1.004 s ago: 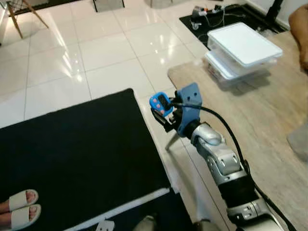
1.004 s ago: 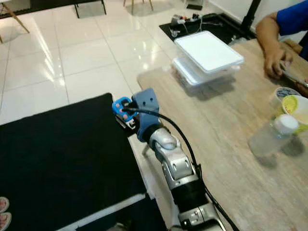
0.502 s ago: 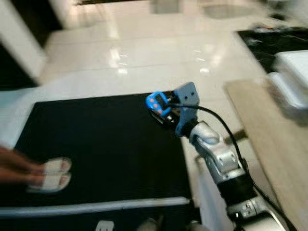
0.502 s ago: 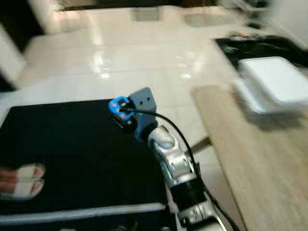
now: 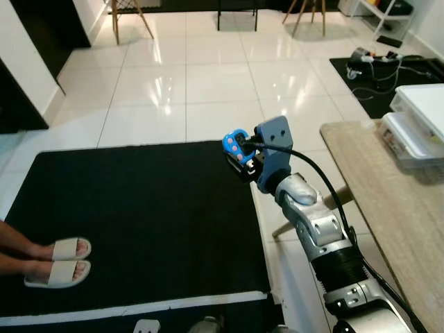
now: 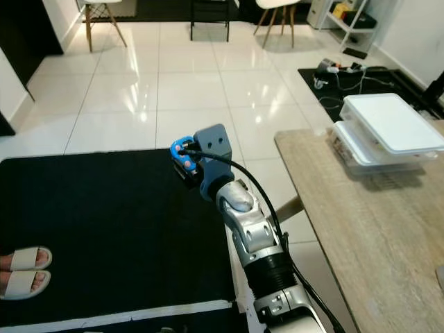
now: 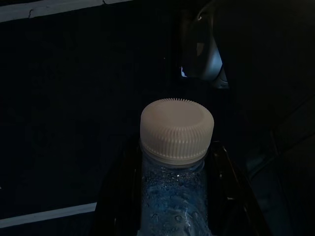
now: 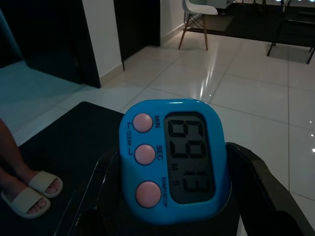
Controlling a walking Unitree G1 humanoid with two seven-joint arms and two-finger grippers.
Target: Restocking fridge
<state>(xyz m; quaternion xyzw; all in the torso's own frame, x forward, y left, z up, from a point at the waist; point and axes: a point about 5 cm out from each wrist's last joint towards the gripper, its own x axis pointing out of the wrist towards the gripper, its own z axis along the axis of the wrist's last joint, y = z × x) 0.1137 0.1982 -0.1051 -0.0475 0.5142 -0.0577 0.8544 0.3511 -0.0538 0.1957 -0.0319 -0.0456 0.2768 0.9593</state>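
Two tools grip — left [image 7: 172, 196] a bottle [image 7: 176, 147], right [image 8: 167, 196] a timer [image 8: 172, 157].

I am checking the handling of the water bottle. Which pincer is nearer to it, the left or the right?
Left. The left pincer is shut on the water bottle, its fingers on both sides below the white cap. The right pincer grips the blue timer, out over the black mat.

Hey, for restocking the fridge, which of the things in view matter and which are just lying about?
For the job:
- water bottle, held in the left tool

Not for the job:
- blue timer, held in the right tool
- stacked white containers
- black mat
- a person's sandalled feet
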